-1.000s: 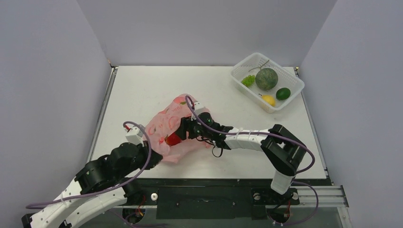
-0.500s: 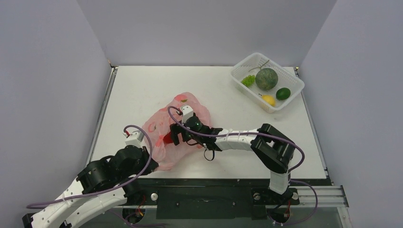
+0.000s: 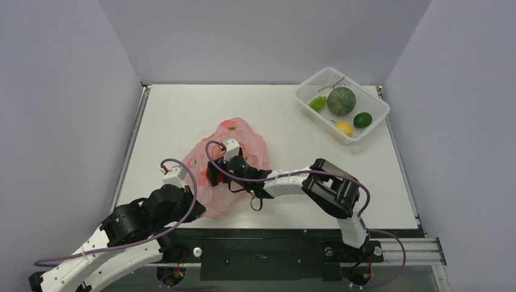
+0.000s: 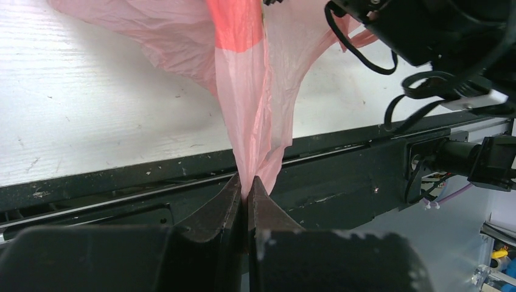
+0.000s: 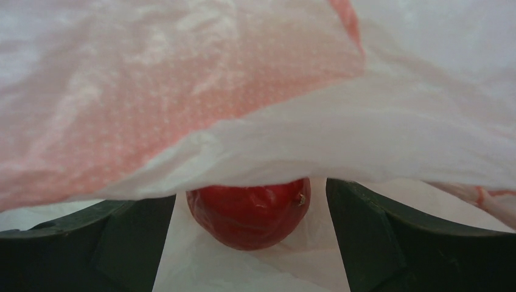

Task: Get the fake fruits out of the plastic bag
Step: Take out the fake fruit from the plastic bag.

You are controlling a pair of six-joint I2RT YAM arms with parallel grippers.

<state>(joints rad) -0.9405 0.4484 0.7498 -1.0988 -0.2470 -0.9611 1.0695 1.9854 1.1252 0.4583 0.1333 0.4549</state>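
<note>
Left gripper [image 4: 246, 182] is pinching the bag's [image 4: 243, 121] near edge; right gripper [image 5: 248, 198], spread open, is straddling the red fruit [image 5: 243, 216] inside it.

You have the plastic bag [image 3: 246, 137] on the tabletop [image 3: 182, 109], with the round fruit [image 5: 249, 213] inside it, between the fingers [image 5: 365, 234] of the right gripper [image 5: 251, 193]. The left gripper [image 4: 247, 182] pinches the bag's near edge. Behind and well right of the bag, the basket [image 3: 317, 114] holds the melon [image 3: 341, 101], lemon [image 3: 344, 128], oval fruit [image 3: 362, 120] and leafy piece [image 3: 317, 102].
</note>
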